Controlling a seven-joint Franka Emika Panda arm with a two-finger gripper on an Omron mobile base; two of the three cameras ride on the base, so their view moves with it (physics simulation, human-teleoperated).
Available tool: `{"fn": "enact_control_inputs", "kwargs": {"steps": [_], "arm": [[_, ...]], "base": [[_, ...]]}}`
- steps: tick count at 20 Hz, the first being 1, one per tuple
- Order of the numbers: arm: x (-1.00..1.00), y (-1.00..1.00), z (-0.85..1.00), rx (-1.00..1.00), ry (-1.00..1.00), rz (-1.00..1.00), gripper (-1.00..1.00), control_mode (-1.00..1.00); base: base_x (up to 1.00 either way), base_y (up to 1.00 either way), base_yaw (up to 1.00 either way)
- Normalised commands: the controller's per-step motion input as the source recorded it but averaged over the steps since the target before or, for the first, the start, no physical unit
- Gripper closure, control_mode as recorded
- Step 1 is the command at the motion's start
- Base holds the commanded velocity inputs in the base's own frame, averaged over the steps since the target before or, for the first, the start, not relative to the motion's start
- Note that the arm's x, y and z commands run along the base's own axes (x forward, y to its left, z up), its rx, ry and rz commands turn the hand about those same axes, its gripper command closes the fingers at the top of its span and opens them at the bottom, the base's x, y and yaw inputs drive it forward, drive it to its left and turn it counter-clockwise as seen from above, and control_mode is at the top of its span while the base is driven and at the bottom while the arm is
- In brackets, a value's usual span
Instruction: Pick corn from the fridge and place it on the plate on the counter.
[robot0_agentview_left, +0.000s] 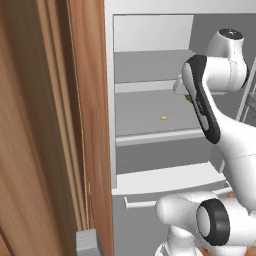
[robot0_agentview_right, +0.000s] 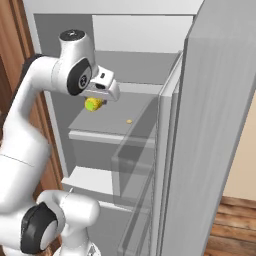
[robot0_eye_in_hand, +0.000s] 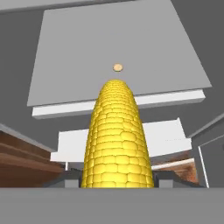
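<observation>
In the left base view the fridge (robot0_agentview_left: 111, 100) stands open with a smooth white frame, a matt grey interior and flat grey shelves edged by pale front lips; a tiny yellow-orange speck (robot0_agentview_left: 163, 117) lies on the middle shelf, and the glossy white arm crosses the fridge's right side, hiding most of the hand. Left of the fridge rises a tall cabinet panel (robot0_agentview_left: 87, 125) of reddish-brown, wood-grained finish, its edge close against the white frame. In the right base view the gripper (robot0_agentview_right: 95, 101) hangs inside the fridge above the middle shelf (robot0_agentview_right: 107, 122), its jaws closed on the corn (robot0_agentview_right: 93, 104), a short yellow cob with a hint of green at its side, lifted clear of the shelf surface. The speck sits further right on that shelf, apart from the cob. The fridge door (robot0_agentview_right: 215, 130), a broad smooth grey slab with translucent bins, stands open just right of the shelf, so the free space is the opening between the frame's left wall and that door. In the hand view the corn fills the centre, a tapered cylinder of neat rows of bright kernels, rounded at its far end, held between the two dark fingertips (robot0_eye_in_hand: 65, 178) at its base. Beyond it lie the grey shelf with its pale front lip and a white drawer front (robot0_eye_in_hand: 70, 148) lower in the fridge.
</observation>
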Motion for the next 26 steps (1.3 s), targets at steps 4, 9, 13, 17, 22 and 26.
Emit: {"fn": "enact_control_inputs", "kwargs": {"steps": [4, 9, 13, 17, 22, 26], "arm": [[-0.93, 0.14, -0.31, 0.0, 0.06, 0.01, 1.0, -1.0], [-0.79, 0.02, -0.2, -0.03, 0.0, 0.0, 1.0, -1.0], [-0.74, 0.01, -0.01, -0.04, -0.01, 0.0, 1.0, -1.0], [-0.51, 0.06, 0.0, -0.03, 0.0, 0.0, 1.0, -1.0], [-0.69, 0.0, 0.0, 0.0, 0.0, 0.02, 1.0, -1.0], [-0.82, 0.0, 0.0, 0.0, 0.0, 0.02, 1.0, -1.0]], "base": [[0.0, 0.0, 0.0], [0.0, 0.0, 0.0], [0.0, 0.0, 0.0], [0.0, 0.0, 0.0], [0.0, 0.0, 0.0], [0.0, 0.0, 0.0]]}}
